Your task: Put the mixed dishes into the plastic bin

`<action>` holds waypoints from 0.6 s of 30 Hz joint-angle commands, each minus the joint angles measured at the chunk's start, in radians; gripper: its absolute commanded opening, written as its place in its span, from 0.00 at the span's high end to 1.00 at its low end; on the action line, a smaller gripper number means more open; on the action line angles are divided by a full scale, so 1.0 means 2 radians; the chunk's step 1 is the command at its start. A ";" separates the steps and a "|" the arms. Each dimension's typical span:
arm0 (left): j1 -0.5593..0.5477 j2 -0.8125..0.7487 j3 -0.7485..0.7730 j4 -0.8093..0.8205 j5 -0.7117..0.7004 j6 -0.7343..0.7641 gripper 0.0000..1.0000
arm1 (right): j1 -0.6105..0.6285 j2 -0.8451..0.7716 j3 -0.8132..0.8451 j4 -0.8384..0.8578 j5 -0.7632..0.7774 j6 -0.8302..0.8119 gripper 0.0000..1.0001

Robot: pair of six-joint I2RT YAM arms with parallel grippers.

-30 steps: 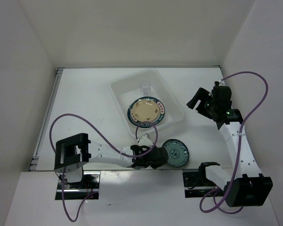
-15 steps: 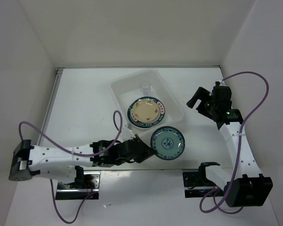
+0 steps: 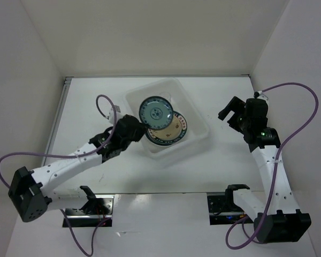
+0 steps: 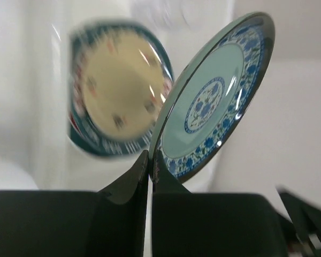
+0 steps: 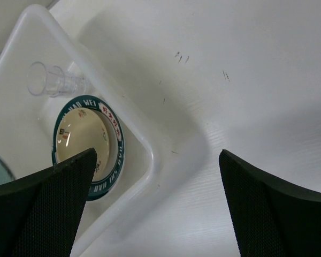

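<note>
My left gripper (image 3: 139, 126) is shut on the rim of a teal plate with a blue pattern (image 3: 154, 111) and holds it tilted above the plastic bin (image 3: 198, 140). In the left wrist view my fingertips (image 4: 156, 170) pinch that teal plate (image 4: 211, 101) at its lower edge. A cream plate with a teal, green and red rim (image 3: 170, 130) lies in the bin, also seen in the right wrist view (image 5: 85, 144). A small clear cup (image 5: 51, 81) lies on its side in the bin. My right gripper (image 3: 236, 115) is open and empty, right of the bin.
White walls enclose the table on three sides. Purple cables loop beside both arms (image 3: 101, 104). The bin's near right corner (image 5: 152, 160) lies under my right gripper's view.
My left arm has lifted the teal plate from the near table edge and swung it back and left, over the bin. My right gripper has shifted slightly to the right.
</note>
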 commanded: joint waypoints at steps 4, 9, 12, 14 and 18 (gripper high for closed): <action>0.116 0.102 0.058 0.062 0.075 0.119 1.00 | 0.003 -0.016 0.026 0.001 0.021 0.009 0.00; 0.150 0.173 0.097 0.036 0.124 0.130 0.99 | 0.003 -0.016 0.026 -0.003 0.021 0.009 0.00; 0.150 0.204 0.107 0.024 0.142 0.144 0.99 | 0.003 -0.016 0.015 -0.003 0.026 0.009 0.00; 0.150 0.218 0.118 0.012 0.158 0.144 0.99 | 0.003 -0.016 0.010 -0.003 0.031 0.005 0.00; 0.150 0.236 0.118 0.000 0.188 0.144 0.95 | 0.003 -0.016 0.010 0.001 0.031 0.005 0.00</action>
